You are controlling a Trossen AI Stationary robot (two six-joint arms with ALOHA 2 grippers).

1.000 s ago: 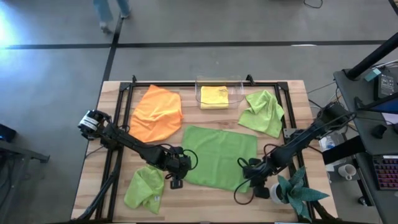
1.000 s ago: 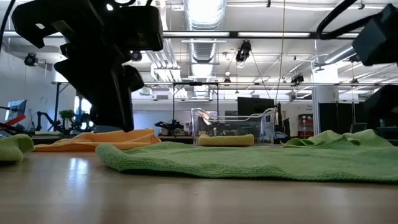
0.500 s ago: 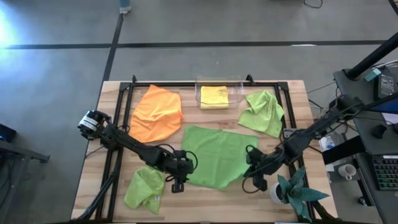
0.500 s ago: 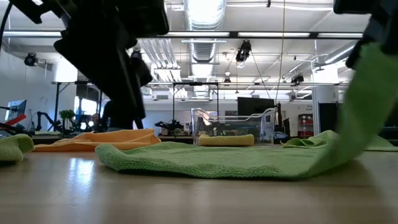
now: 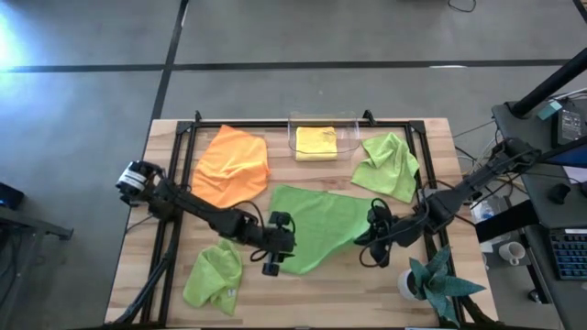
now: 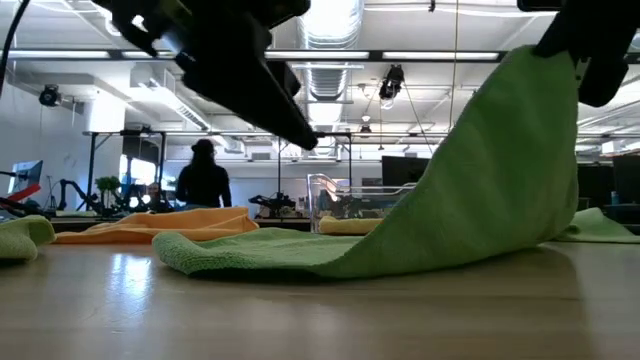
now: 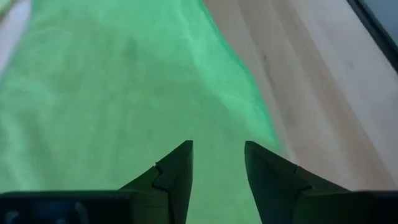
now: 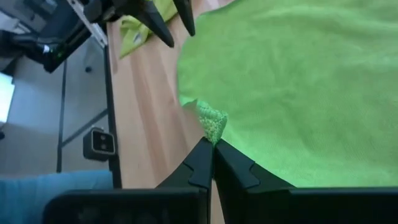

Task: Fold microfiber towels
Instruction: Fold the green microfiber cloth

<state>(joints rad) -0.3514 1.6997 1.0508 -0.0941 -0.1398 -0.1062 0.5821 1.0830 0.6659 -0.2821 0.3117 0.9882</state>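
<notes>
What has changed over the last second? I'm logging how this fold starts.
The right gripper, shut on a corner of the big green towel, has lifted it and carried it inward. The left gripper, open, slid over the towel's opposite edge. The orange towel, yellow towel and other green towels stayed put.

In the low view, the raised green towel (image 6: 480, 190) hides the right end of the clear bin (image 6: 335, 195) at centre frame, and the frame's top edge cuts off both arms.
</notes>
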